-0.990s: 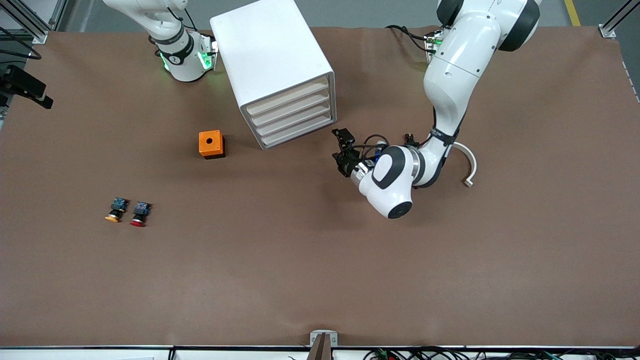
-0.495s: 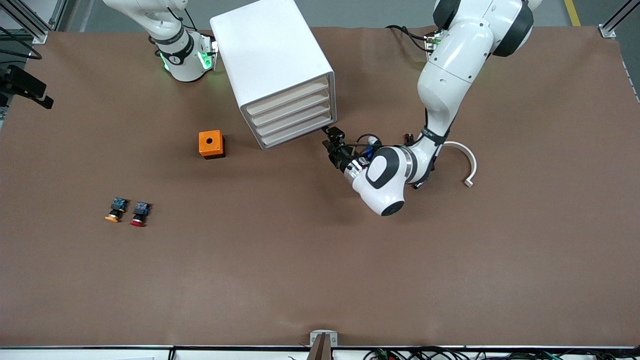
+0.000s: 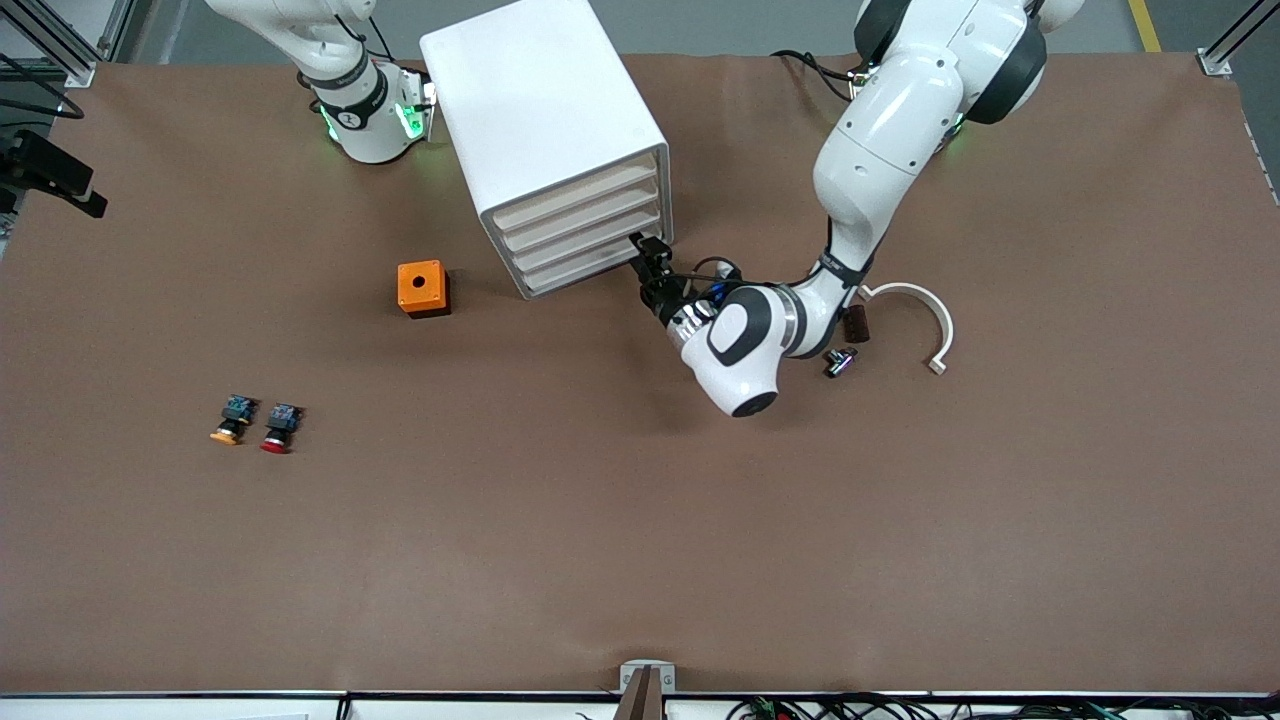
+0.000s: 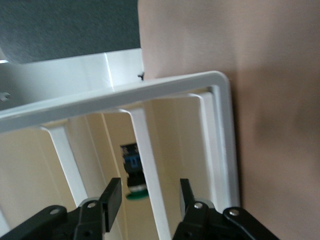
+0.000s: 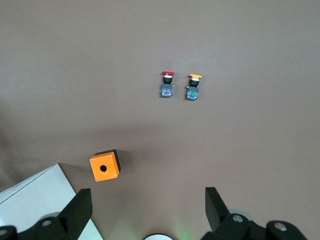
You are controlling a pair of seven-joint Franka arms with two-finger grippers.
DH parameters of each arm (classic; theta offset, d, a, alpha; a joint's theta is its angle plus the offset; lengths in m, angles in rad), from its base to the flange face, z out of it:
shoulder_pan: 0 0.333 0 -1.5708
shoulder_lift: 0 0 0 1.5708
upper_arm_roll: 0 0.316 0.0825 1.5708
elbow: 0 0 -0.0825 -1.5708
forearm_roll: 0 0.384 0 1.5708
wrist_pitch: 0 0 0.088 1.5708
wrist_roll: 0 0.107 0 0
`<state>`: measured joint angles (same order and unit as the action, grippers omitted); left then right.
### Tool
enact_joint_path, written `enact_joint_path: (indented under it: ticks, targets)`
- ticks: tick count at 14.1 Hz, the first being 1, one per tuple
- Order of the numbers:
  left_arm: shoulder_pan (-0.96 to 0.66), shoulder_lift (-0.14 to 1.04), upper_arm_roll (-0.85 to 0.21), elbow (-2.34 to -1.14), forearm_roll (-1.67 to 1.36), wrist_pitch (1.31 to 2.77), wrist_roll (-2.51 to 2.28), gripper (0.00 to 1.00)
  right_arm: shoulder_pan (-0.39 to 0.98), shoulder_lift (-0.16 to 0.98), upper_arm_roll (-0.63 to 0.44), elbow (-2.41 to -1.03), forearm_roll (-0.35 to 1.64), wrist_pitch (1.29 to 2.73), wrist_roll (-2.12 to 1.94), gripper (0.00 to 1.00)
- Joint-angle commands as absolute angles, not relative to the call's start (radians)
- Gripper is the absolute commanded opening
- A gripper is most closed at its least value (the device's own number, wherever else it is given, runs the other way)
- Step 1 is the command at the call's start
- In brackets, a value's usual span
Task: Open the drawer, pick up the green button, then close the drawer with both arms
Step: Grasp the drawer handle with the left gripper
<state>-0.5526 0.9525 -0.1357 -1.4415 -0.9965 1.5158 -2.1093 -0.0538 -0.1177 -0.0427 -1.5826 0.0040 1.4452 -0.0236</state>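
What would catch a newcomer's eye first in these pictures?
The left gripper pressed up to the bottom corner of the white cabinet, fingers apart around a drawer's edge. Through the drawer fronts a green button shows inside. The orange box stands beside the cabinet, with the red button and the orange button nearer the camera.
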Motion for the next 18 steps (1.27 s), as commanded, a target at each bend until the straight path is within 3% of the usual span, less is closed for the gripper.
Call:
enact_joint_path:
  ticks: [1,3,8,9,12,18]
  targets:
    - [-0.577,0.966,-0.135,-1.44,-1.012,1.473,-2.129,0.54,-0.054,-0.11,-0.04,-1.569,-0.006,1.442,-0.012,1.0]
    - [-0.6,0.966,-0.133,-1.45,-1.006,1.46,-2.129,0.53,-0.052,-0.11,-0.04,-1.569,-0.006,1.442,-0.012,1.0]
    - [-0.598,0.979,-0.133,-1.447,-1.011,1.457,-2.132,0.17,-0.052,-0.11,-0.04,-1.569,-0.006,1.445,-0.012,1.0]
    - [-0.598,0.979,-0.133,-1.448,-1.011,1.457,-2.132,0.13,-0.051,-0.11,-0.04,-1.569,-0.006,1.445,-0.012,1.0]
    - [-0.595,0.979,-0.133,-1.447,-1.014,1.457,-2.132,0.06,-0.049,-0.11,-0.04,-1.568,-0.006,1.447,-0.012,1.0]
    - [-0.563,0.98,-0.124,-1.44,-1.025,1.459,-2.131,0.09,-0.052,-0.11,-0.04,-1.569,-0.006,1.453,-0.012,1.0]
